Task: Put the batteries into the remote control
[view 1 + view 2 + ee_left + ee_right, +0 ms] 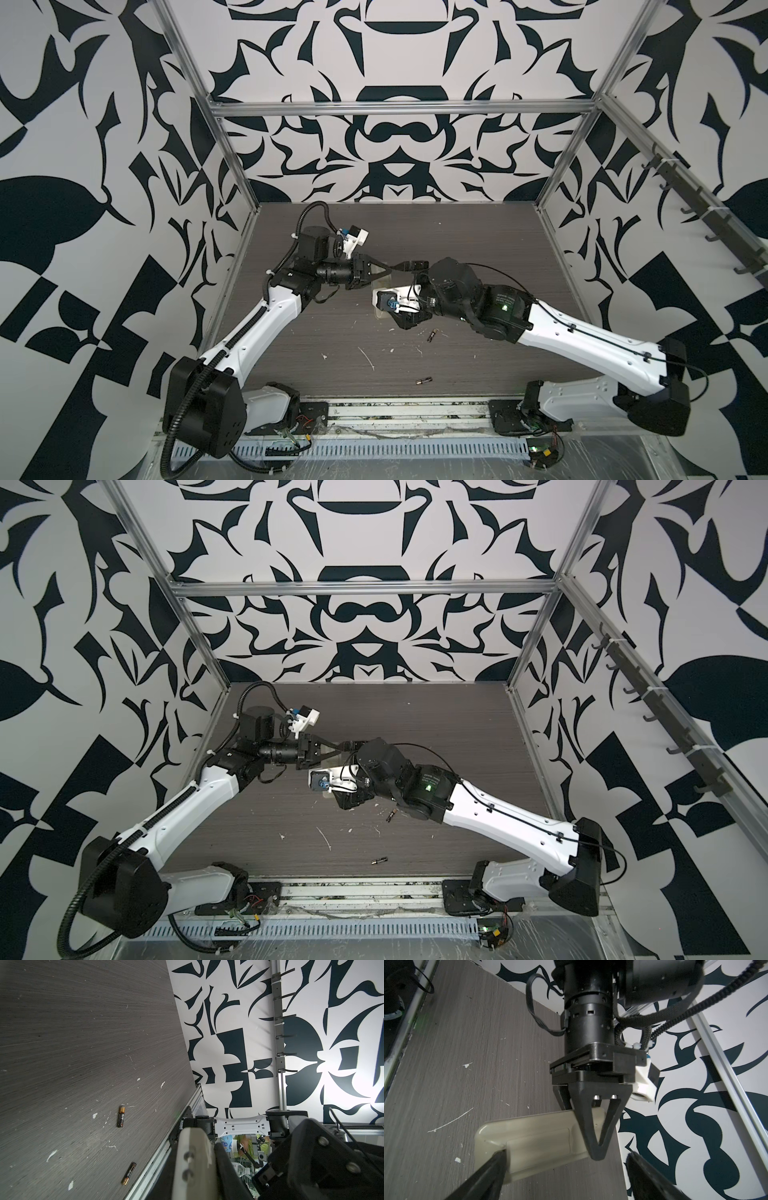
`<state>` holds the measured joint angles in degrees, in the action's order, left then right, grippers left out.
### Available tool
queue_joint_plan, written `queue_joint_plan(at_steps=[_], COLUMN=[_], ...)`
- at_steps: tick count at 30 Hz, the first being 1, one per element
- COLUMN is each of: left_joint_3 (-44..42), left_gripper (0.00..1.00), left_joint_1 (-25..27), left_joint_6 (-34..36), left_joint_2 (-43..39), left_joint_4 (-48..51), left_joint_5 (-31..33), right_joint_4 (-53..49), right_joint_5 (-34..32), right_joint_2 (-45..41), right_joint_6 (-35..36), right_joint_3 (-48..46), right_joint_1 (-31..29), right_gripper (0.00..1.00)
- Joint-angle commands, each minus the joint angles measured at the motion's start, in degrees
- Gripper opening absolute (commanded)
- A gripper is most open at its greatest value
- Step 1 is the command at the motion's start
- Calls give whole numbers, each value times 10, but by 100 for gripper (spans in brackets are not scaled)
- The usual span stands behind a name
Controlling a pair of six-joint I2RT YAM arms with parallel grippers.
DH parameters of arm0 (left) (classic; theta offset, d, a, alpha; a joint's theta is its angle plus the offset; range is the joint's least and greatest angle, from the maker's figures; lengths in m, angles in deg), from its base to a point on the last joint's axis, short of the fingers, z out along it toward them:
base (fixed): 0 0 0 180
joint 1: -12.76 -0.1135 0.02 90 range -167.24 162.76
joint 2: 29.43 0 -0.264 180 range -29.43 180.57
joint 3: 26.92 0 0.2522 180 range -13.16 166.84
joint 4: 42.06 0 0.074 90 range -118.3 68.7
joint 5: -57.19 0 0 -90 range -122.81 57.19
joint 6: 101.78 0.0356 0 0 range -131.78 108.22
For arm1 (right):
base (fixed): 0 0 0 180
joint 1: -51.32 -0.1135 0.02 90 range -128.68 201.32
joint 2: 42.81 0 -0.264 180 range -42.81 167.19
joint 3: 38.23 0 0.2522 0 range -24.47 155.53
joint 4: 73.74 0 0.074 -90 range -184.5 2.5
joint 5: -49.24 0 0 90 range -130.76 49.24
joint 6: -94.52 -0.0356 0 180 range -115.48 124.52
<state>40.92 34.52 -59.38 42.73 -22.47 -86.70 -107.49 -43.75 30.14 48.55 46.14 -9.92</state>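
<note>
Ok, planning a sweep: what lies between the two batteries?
Only bare table between one battery and the other battery; the left wrist view shows it, white scrap just aside.

The left gripper [390, 270], clamped on the remote control [533, 1140], and the wide-spread right gripper [567, 1152] crowd the middle of the table [478, 232]. One battery [432, 335] lies just beside the right arm [582, 336], the other battery [424, 380] in open reach toward the front edge, among white scraps [365, 357].
</note>
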Motion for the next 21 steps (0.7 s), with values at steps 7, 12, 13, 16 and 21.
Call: queue_joint_plan(at_steps=[7, 12, 13, 16, 21], left_joint_3=[-5, -5, -6, -6, -7], left_gripper=[0, 0, 0, 0, 0], left_joint_1=[-1, -1, -1, -1, -1], left_joint_6=[-2, -3, -3, -4, -4], left_joint_2=[-16, -18, -19, -19, -20], left_joint_4=[3, 2, 2, 2, 2], left_joint_5=[-12, -13, -13, -14, -14], right_joint_4=[1, 11, 10, 8, 2], right_joint_5=[12, 13, 12, 12, -8], right_joint_2=[6, 11, 12, 14, 19], right_joint_6=[-12, -12, -12, -11, -2], right_joint_3=[20, 17, 18, 17, 20], right_joint_1=[0, 0, 0, 0, 0], right_gripper=[94, 94, 94, 94, 94])
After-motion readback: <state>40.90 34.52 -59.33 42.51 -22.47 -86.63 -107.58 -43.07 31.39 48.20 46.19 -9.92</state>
